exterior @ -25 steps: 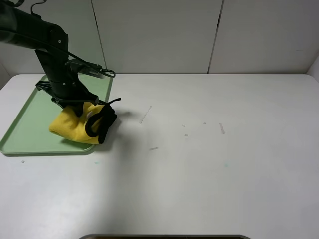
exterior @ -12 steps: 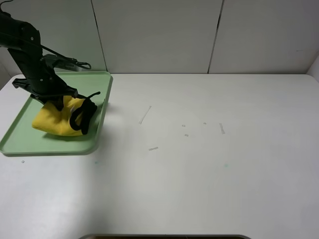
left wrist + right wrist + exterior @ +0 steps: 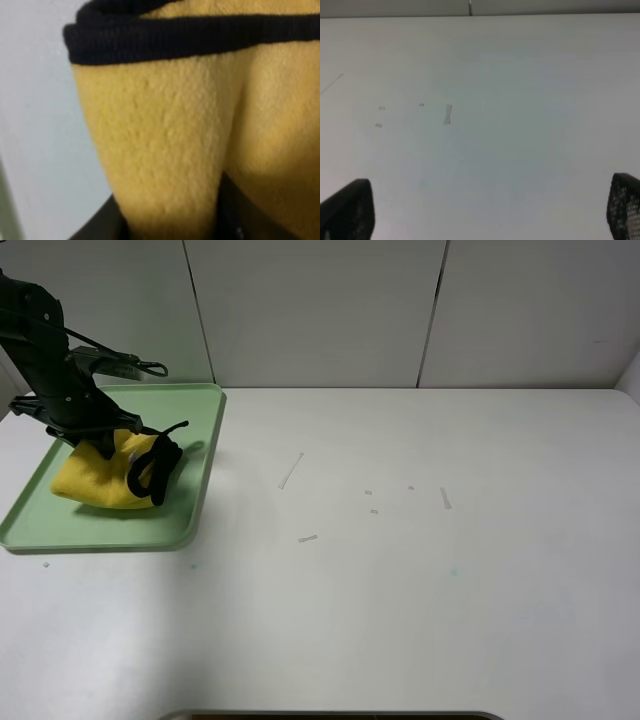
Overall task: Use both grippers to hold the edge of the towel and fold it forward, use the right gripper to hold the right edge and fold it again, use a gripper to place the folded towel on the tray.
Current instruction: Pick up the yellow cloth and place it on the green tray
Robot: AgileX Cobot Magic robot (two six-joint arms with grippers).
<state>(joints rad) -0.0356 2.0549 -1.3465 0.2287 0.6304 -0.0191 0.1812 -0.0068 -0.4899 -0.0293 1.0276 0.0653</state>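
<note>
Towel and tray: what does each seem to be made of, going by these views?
The towel looks like plush yellow fleece or terry: the left wrist view shows a nubbly, matte pile. Its edge binding looks like a ribbed black knit strip. The tray appears to be moulded pale green plastic, smooth with a slight sheen, rounded corners and a low raised rim; the exact plastic cannot be told.
</note>
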